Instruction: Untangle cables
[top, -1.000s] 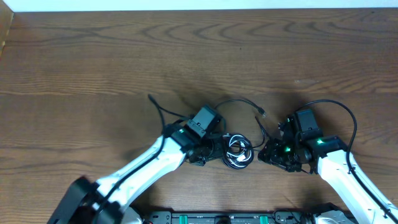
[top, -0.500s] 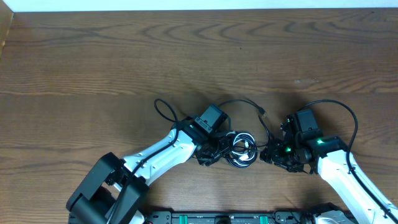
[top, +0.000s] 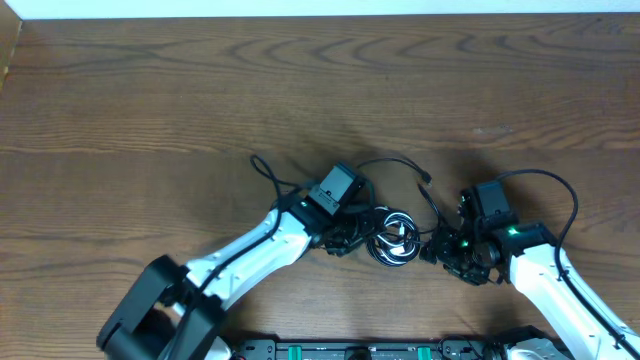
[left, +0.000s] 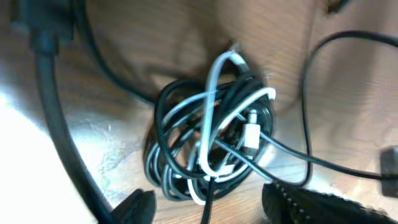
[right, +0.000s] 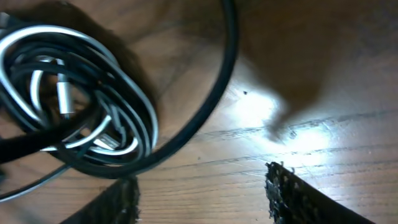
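Overhead: left pincer (left: 205, 202) and right pincer (right: 200, 180) both apart, nothing held; cables (top: 392, 238) bunched between them, so gripping several strands together risks tightening the knot.

L gripper (top: 350, 241) & R gripper (top: 437, 250) angled inward, facing each other; both w/ jaws apart, nothing gripped.

The cables (top: 392, 240) are laid on the table (top: 140, 110), between the left gripper (top: 358, 238) and the right gripper (top: 435, 248), just beside each.
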